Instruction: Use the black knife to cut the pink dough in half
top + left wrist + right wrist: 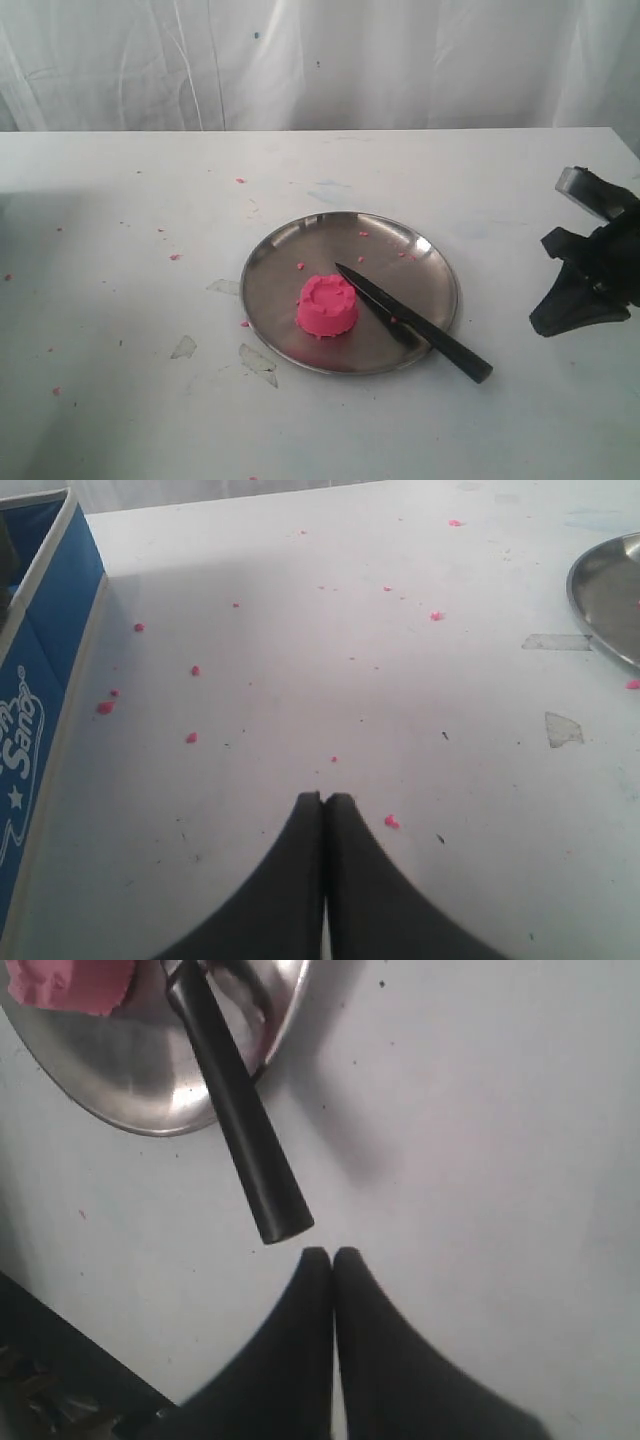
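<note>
The pink dough (327, 305), a whole round moulded cake with a scalloped rim, sits on the steel plate (290, 250); only a corner of the pink dough (70, 985) shows in the right wrist view. The black knife (412, 322) lies across the plate's rim, blade tip beside the dough, handle out on the table. My right gripper (577, 305) hovers at the right edge, shut and empty; in its wrist view the right gripper (332, 1252) is just short of the knife (240, 1120) handle's end. My left gripper (324, 797) is shut and empty over bare table, outside the exterior view.
Tiny pink crumbs (191, 737) are scattered over the white table (120, 400). A blue box (45, 650) stands beside the left arm. The steel plate's rim (600, 610) shows at the edge of the left wrist view. Clear tape scraps (257, 360) lie near the plate.
</note>
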Motion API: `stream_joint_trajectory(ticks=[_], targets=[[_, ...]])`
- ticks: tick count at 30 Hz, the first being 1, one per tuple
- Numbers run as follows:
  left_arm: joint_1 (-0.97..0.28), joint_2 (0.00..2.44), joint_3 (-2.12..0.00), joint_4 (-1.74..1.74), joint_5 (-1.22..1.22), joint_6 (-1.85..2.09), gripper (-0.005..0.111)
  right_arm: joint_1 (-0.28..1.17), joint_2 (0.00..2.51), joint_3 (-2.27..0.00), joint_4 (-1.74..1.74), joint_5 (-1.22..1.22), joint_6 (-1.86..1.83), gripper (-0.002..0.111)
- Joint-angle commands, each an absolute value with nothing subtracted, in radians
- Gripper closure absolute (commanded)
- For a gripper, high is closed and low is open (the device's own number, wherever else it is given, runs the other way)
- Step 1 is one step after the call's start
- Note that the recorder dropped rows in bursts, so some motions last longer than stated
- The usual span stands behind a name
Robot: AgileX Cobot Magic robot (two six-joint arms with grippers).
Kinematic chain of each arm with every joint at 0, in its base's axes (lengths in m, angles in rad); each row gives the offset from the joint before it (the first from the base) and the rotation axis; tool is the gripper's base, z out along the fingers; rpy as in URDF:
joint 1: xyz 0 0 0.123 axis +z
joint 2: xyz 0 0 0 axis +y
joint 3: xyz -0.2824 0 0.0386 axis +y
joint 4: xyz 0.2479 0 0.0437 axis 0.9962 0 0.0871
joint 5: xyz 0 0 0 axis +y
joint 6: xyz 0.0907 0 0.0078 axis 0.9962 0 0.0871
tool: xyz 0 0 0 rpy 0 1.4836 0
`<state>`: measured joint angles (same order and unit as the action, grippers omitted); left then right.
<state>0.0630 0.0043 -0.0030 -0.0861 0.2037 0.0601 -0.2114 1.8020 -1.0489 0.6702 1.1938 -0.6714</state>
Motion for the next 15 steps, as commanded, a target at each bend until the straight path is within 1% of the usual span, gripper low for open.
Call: stream_joint_trajectory(ticks=[1,3,6,9,10,13,15], targets=[[0.056,0.0,0.0,-0.094,0.202,0.06,0.107,-0.21,1.837,-1.0,0.741,1.144,-0.724,0.108],[0.056,0.0,0.0,-0.094,0.202,0.06,0.107,-0.2,1.855,-0.983,0.79,1.136,-0.771,0.107],[0.056,0.0,0.0,-0.094,0.202,0.06,0.107,-0.186,1.883,-0.975,0.821,1.142,-0.866,0.099],[0.056,0.0,0.0,-0.094,0.202,0.06,0.107,-0.182,1.916,-0.975,0.833,1.144,-0.892,0.088],[0.056,0.0,0.0,-0.094,0.202,0.06,0.107,-0.182,1.932,-0.975,0.85,1.144,-0.91,0.082],[0.056,0.0,0.0,-0.094,0.202,0.06,0.107,-0.182,1.97,-0.975,0.887,1.135,-0.92,0.069],[0.056,0.0,0.0,-0.094,0.202,0.06,0.107,-0.182,1.995,-0.975,0.916,1.127,-0.92,0.065]])
